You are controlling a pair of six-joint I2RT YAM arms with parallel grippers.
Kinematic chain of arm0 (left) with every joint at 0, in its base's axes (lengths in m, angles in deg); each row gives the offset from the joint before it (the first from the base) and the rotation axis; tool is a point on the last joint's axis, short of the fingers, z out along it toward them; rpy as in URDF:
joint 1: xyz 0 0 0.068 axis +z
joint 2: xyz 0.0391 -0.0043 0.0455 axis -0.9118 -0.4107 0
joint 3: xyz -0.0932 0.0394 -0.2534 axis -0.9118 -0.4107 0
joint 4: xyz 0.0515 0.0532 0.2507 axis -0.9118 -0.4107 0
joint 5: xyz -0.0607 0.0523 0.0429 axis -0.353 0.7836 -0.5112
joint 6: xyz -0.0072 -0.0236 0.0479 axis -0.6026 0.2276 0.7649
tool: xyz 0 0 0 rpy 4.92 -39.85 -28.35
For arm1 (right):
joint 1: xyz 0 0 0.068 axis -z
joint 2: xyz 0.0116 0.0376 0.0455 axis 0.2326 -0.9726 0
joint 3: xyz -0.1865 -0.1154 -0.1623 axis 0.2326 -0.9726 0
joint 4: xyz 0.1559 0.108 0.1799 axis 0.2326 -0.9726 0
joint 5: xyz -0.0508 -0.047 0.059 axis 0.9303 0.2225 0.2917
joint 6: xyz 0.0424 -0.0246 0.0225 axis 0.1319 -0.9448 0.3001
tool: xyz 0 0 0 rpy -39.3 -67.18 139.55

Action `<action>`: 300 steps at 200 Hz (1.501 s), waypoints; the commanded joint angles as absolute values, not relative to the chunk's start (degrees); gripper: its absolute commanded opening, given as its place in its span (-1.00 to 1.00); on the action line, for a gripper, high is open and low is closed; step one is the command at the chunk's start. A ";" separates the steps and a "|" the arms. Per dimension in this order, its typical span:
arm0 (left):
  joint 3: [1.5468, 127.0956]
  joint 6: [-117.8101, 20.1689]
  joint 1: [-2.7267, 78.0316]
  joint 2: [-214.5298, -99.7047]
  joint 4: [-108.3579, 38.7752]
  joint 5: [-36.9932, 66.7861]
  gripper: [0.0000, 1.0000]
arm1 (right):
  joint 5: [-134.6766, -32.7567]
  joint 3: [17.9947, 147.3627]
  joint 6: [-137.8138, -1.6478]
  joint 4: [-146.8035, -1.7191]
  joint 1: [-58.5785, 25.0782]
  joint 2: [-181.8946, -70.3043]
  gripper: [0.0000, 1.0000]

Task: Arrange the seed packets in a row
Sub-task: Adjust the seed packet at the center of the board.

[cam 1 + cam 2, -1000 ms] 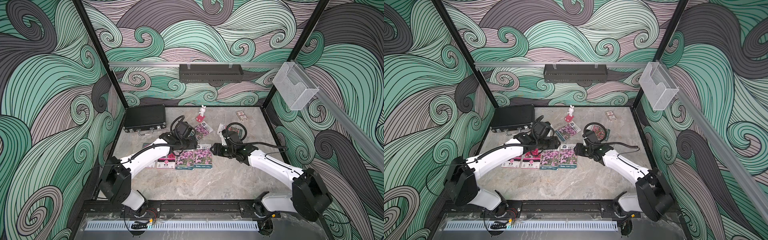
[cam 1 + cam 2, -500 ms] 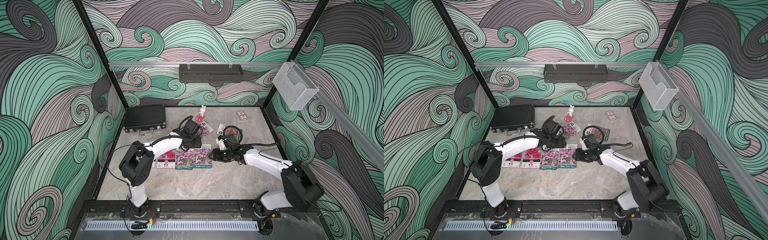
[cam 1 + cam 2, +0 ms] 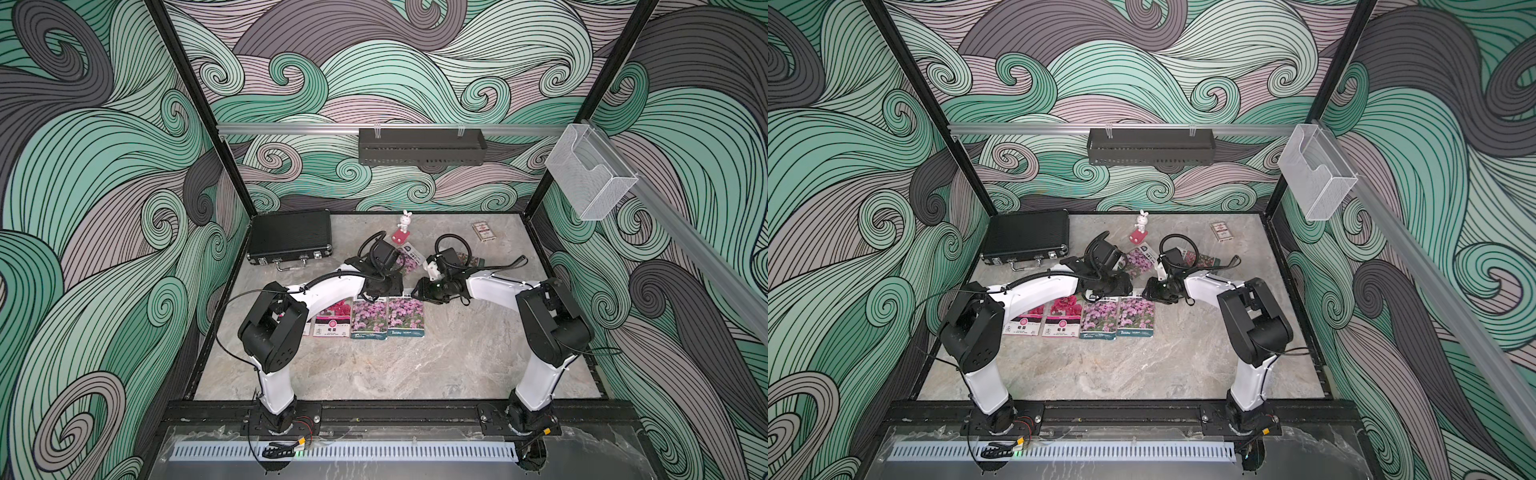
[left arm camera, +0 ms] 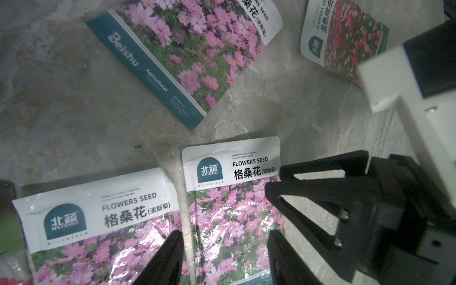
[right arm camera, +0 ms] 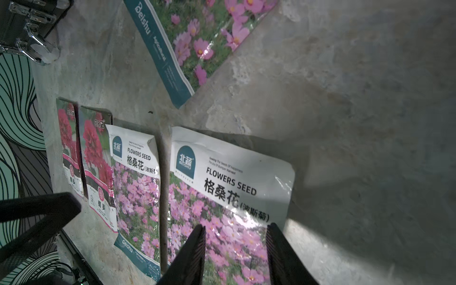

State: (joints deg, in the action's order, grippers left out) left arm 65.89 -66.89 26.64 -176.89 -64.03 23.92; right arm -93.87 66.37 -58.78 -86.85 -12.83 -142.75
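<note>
Four seed packets lie side by side mid-table: two magenta [image 3: 1027,320] [image 3: 1064,316], then two purple-pink [image 3: 370,318] [image 3: 406,316]. Behind the row a third purple-pink packet [image 4: 187,49] lies slanted, and a red-pink packet [image 4: 343,39] sits further right, partly under the right arm's cable. My left gripper [image 4: 225,246] hangs open over the far end of the row's purple-pink pair, nothing between its fingers. My right gripper [image 5: 237,244] is open just above the rightmost packet [image 5: 229,192] of the row, holding nothing. The two grippers [image 3: 374,296] [image 3: 415,293] are close together.
A black case [image 3: 291,237] lies at the back left. A white rabbit figurine [image 3: 404,226] on a red base stands at the back centre, with a small card box [image 3: 483,231] at the back right. A black shelf [image 3: 419,145] hangs on the back wall.
Both grippers have come down toward the far edge of the row, the right one shifting left. The right jaws have narrowed. The packets have not moved.
</note>
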 commanded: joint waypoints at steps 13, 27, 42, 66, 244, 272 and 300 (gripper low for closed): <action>66.27 -66.01 27.26 -176.04 -64.86 24.14 0.13 | -94.33 69.48 -60.70 -88.07 -12.56 -144.58 -0.16; 66.26 -66.05 27.26 -175.99 -64.75 24.14 0.13 | -94.07 69.90 -61.02 -88.40 -12.59 -145.12 -0.16; 66.25 -66.05 27.34 -176.08 -64.75 24.08 0.13 | -94.18 70.08 -61.19 -88.51 -12.47 -145.34 -0.17; 66.32 -66.14 27.43 -176.28 -64.69 23.83 0.13 | -93.86 69.95 -61.46 -88.54 -12.48 -145.09 -0.17; 74.40 -72.14 41.86 -190.44 -53.09 14.86 0.27 | -110.46 76.76 -58.05 -81.42 -4.10 -143.43 0.29; 74.04 -71.90 42.77 -193.04 -48.32 12.27 0.26 | -111.77 75.81 -57.85 -79.94 -3.49 -143.49 0.33; 74.49 -72.31 43.20 -195.54 -46.16 12.71 0.25 | -112.56 75.20 -57.65 -78.99 -3.42 -143.11 0.34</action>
